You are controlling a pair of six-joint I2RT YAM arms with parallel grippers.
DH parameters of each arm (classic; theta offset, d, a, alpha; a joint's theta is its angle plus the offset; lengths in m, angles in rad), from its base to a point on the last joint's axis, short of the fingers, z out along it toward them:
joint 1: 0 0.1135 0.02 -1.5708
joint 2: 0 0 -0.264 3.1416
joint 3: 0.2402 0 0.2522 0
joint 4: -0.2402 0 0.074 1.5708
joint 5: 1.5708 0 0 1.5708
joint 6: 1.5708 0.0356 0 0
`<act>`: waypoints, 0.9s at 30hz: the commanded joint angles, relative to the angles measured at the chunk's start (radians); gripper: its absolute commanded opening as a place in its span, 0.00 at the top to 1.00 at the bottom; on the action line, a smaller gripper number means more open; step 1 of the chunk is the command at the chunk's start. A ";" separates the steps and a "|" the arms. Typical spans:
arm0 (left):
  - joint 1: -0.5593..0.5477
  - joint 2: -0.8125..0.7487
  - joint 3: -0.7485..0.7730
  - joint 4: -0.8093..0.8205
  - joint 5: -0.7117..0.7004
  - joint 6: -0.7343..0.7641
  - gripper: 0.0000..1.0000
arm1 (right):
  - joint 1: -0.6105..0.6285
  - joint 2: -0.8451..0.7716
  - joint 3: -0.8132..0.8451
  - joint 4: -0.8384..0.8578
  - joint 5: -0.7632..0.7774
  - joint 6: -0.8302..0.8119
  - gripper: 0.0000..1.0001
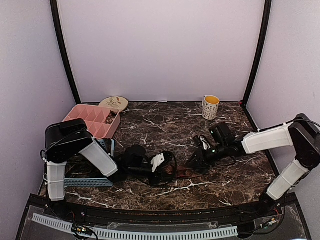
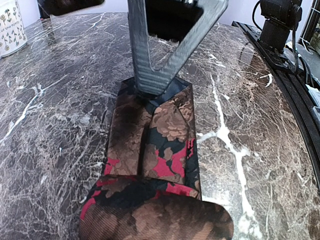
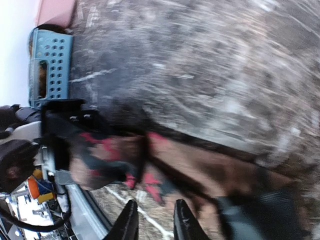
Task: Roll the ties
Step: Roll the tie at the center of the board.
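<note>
One tie [image 2: 165, 145], floral in brown, red and black, lies flat on the marble just right of the table's middle [image 1: 179, 172]. Its near end is wound into a roll [image 2: 155, 220], and my left gripper [image 1: 162, 167] is shut on that roll, with its fingers hidden behind the cloth in its own wrist view. My right gripper [image 1: 196, 164] is at the tie's far end, where its grey fingers [image 2: 150, 75] come down onto the fabric. The blurred right wrist view shows its fingertips [image 3: 129, 222] slightly apart with only table between them, and the tie [image 3: 200, 165] beyond.
A pink divided tray [image 1: 85, 116] stands at the back left with something dark and patterned in one compartment, and a plate [image 1: 114, 103] lies behind it. A blue perforated basket [image 1: 92, 181] sits under the left arm. A mug [image 1: 210, 106] is at the back right.
</note>
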 commanded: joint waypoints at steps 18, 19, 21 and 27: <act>0.003 0.005 -0.006 -0.144 0.022 0.031 0.71 | 0.070 0.217 0.073 0.073 -0.044 0.042 0.94; 0.003 0.007 -0.001 -0.157 0.020 0.036 0.71 | 0.072 0.200 0.067 0.096 -0.054 0.060 0.91; 0.003 0.008 0.006 -0.173 0.020 0.043 0.70 | 0.076 0.164 0.070 0.114 -0.063 0.081 0.84; 0.003 0.008 0.008 -0.189 0.022 0.044 0.69 | 0.099 0.099 0.126 0.111 -0.076 0.116 0.60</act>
